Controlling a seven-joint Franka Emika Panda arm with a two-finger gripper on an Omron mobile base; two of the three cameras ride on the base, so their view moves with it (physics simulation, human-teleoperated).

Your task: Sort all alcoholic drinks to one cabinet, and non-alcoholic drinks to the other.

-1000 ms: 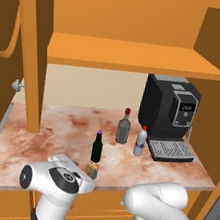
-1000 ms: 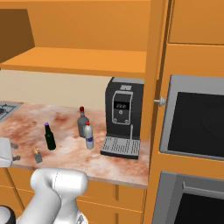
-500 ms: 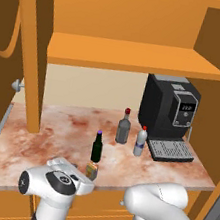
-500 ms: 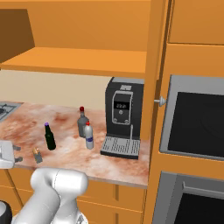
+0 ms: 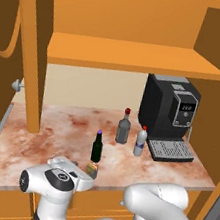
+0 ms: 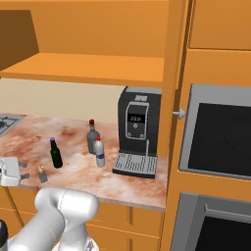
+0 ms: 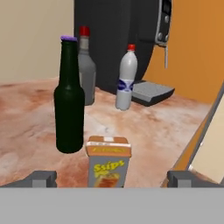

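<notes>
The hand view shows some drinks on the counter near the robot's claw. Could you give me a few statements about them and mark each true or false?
1. The juice carton stands nearest the gripper, between its open fingertips. True.
2. The gripper is clamped shut on the green bottle. False: the jaws are wide open and hold nothing; the bottle stands on the counter.
3. The white plastic bottle has a red cap and a blue label. True.
4. The grey bottle lies on its side. False: it stands upright, behind the green bottle.
5. The coffee machine sits on the shelf. False: it stands on the counter below it.
</notes>
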